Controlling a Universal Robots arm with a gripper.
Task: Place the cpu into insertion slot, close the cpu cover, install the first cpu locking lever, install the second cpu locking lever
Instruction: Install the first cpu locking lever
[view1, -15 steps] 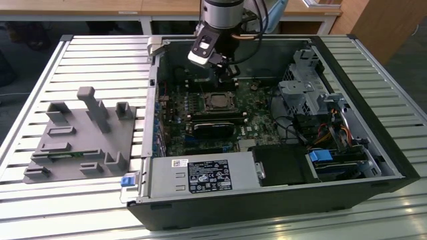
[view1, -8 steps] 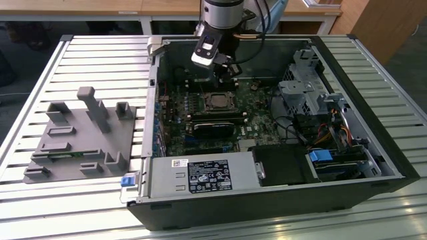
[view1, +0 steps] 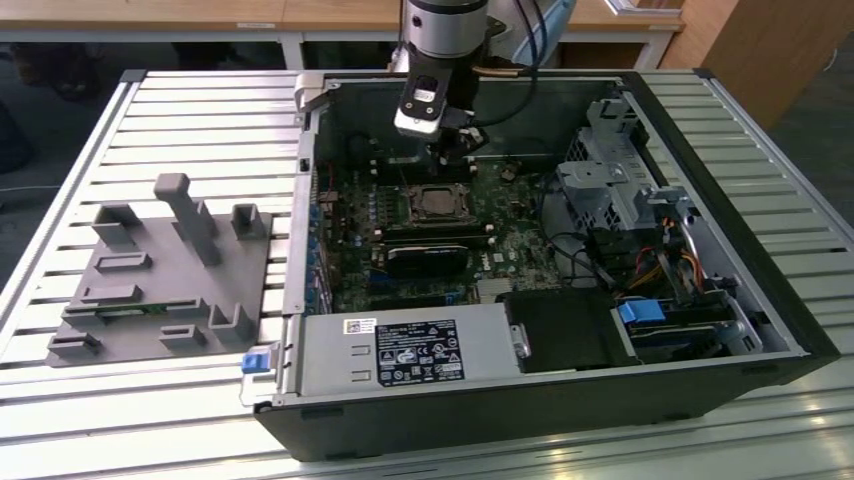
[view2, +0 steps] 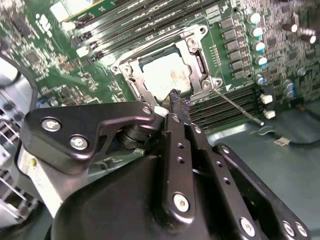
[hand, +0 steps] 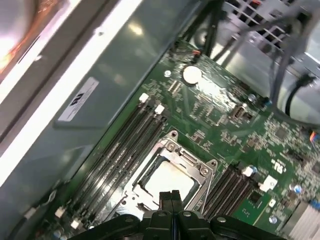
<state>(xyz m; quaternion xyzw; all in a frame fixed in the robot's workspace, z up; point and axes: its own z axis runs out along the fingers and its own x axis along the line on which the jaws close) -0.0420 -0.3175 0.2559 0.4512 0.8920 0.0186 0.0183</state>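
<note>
Exterior view: the arm reaches down into an open computer case (view1: 534, 425) that lies on a slatted metal worktop (view1: 174, 100). Its fingers (view1: 454, 150) hang over the green board, toward the case's back wall. The cpu (view1: 434, 203) sits close below and in front of them. A grey moulded fixture (view1: 160, 280) rests on the worktop well apart from the fingers, toward the exterior view's left, outside the case.

In both wrist views the fingers (view2: 177, 100) (hand: 166, 196) are pressed together, pad against pad, and nothing is visible between them. In the second wrist view the tip hovers just beside the near edge of the insertion slot (view2: 125, 70); whether it touches the metal cannot be told.

The cpu (view2: 165, 75) (hand: 167, 179) lies seated in the slot just beyond the fingertips, its pale face up. The cpu cover (view2: 187, 47) (hand: 192, 161) lies flat around it, framing the chip through the cut-out.

A thin locking lever (view2: 235, 102) runs out from the slot's corner beside the fingertips, slanting across the black memory slots (view2: 225, 112). Whether it is latched cannot be told.

In the first wrist view a round coin cell (hand: 190, 74) sits on the board well beyond the fingers, past the slot.
</note>
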